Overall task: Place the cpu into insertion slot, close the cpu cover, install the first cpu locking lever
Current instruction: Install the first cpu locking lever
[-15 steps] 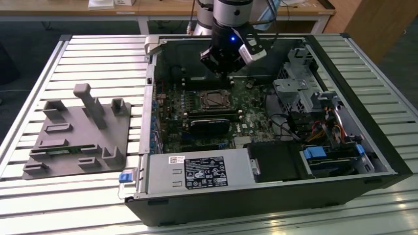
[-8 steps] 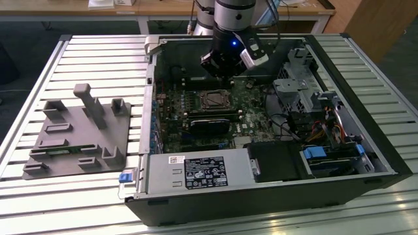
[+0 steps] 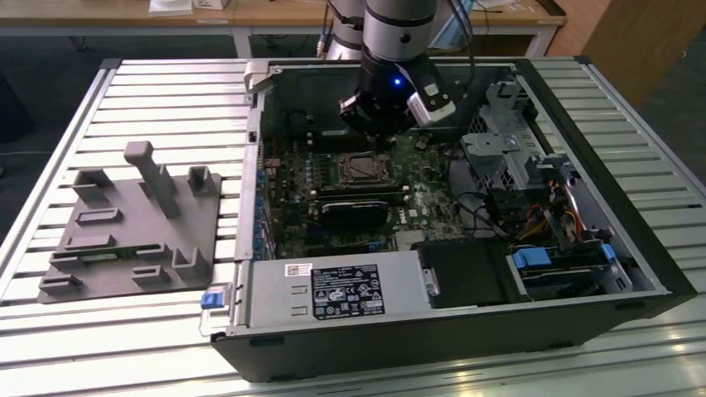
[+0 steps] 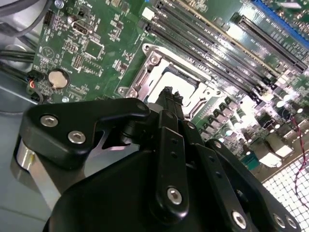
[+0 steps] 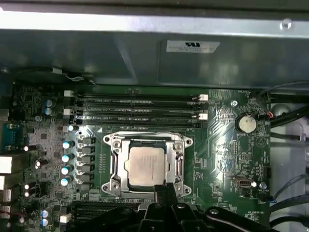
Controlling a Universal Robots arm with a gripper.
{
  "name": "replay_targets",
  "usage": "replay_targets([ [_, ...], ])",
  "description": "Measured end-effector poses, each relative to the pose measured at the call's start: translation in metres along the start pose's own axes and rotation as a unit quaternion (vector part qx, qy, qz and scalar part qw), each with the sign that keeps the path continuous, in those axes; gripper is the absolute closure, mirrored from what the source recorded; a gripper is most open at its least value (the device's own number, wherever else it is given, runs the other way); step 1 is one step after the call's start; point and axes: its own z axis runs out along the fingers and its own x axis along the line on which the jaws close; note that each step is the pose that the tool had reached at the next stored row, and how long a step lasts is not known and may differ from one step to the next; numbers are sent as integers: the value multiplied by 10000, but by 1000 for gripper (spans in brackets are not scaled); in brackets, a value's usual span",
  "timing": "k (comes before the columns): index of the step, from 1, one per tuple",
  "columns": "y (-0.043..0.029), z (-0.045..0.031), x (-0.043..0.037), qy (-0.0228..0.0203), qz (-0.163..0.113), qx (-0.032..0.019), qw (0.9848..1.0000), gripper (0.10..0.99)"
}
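CPU (image 5: 147,166) seated in insertion slot (image 5: 116,166) on green motherboard (image 5: 227,159), cpu cover (image 5: 179,166) lying closed around it, gripper (image 5: 163,189) hovering just above the socket's edge with fingers pressed together, grasping nothing.

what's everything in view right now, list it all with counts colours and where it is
cpu: one, silver-tan, seated in the insertion slot
insertion slot: one, black, mid green board
cpu cover: one, silver frame, lying around the cpu
motherboard: one, green, floor of the open case
memory slots: eight, black, in rows on both sides of the socket
coin battery: one, silver, on the board away from the socket
computer case: one, black, open on the slatted table
expansion card: one, black, near side of the socket in the exterior view
fixture block: one, grey, on the table at the exterior view's left
gripper: one, black, poised at the socket edge
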Motion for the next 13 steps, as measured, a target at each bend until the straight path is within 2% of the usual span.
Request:
replay_targets([
  [7, -71, 30, 1, 4, 133, 0, 9999, 980],
  [13, -225, 42, 2, 5, 151, 1, 9999, 980],
])
